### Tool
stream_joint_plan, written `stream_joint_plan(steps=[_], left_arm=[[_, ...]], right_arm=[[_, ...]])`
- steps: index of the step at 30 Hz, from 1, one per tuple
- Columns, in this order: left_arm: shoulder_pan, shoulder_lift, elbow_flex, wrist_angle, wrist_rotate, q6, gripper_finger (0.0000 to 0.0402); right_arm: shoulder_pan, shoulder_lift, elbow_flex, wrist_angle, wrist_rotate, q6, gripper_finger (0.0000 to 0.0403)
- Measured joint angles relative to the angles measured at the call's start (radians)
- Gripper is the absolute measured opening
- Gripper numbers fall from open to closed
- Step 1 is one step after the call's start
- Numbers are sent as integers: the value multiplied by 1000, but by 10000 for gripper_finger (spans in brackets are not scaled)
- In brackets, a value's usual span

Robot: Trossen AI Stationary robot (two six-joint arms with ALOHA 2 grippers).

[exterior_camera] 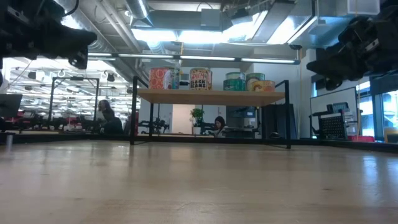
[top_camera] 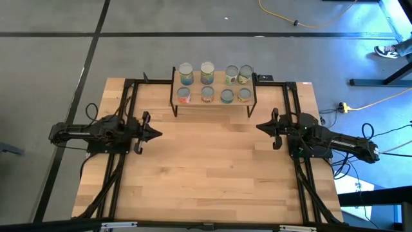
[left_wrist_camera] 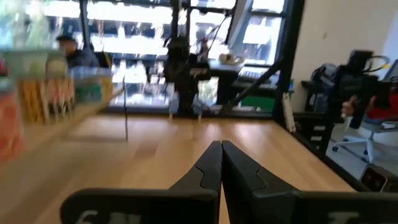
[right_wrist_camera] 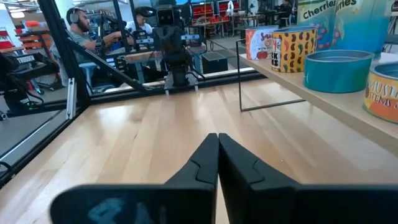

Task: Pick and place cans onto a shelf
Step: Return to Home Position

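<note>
The shelf [top_camera: 196, 85] stands at the table's far middle on thin black legs [exterior_camera: 132, 112]. Several cans [top_camera: 206, 73] stand upright on its wood plank [exterior_camera: 211, 96] in two rows, silvery tops up. My left gripper [top_camera: 157, 135] hovers over the table's left side, pointing level toward the right, shut and empty [left_wrist_camera: 220, 147]. My right gripper [top_camera: 259, 127] hovers over the right side, pointing level toward the left, shut and empty [right_wrist_camera: 217, 137]. The right wrist view shows a teal tin [right_wrist_camera: 339, 70] and a yellow-labelled can [right_wrist_camera: 293, 48] on the plank beside it.
Bare wooden tabletop [top_camera: 212, 167] lies between the two arms and in front of the shelf. Black frame rails [top_camera: 122, 103] run along the table's left and right sides. A person [right_wrist_camera: 81, 34] sits in the room beyond the table.
</note>
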Motion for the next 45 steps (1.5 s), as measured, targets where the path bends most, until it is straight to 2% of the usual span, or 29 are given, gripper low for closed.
stream_joint_plan(steps=[8,16,24,45], left_arm=[[0,0,0,-89,-28,-34,0],[0,0,0,-97,-53,-59,0],[0,4,0,-99,-58,93,0],[0,5,0,-100,-58,98,0]], right_arm=[[0,0,0,0,0,46,16],[0,0,0,-1,0,51,16],[0,0,0,-1,0,52,16],[0,0,0,-1,0,49,16]])
